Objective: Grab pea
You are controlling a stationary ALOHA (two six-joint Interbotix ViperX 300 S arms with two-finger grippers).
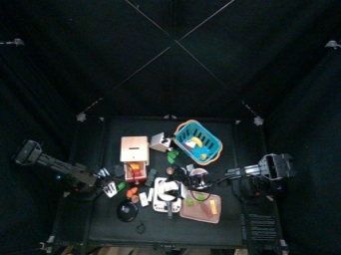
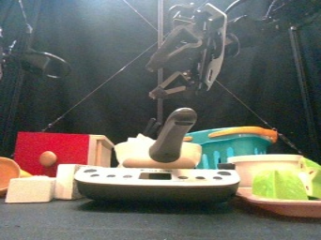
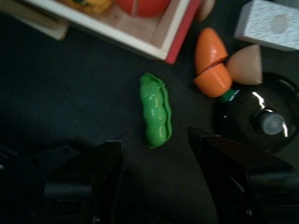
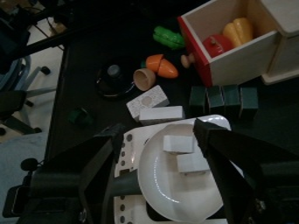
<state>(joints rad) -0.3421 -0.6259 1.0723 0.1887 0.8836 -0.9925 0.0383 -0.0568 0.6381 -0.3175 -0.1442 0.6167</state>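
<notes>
The pea is a green pod (image 3: 155,108) lying flat on the black table, seen in the left wrist view just beyond my left gripper (image 3: 160,179). That gripper is open and empty, and the pod lies in line with the gap between its jaws, a short way off. In the top view the left gripper (image 1: 107,180) is at the table's left side. The pod also shows small in the right wrist view (image 4: 170,37), beside the red box. My right gripper (image 4: 163,188) is open and empty, held high above a white pan (image 4: 149,179) that holds white blocks.
An orange carrot (image 3: 211,59) and a black pot lid (image 3: 261,114) lie close beside the pod. A red-and-white box (image 3: 135,26) with toy food stands beyond it. A teal basket (image 1: 200,139) stands at the back and a white toy stove at the front.
</notes>
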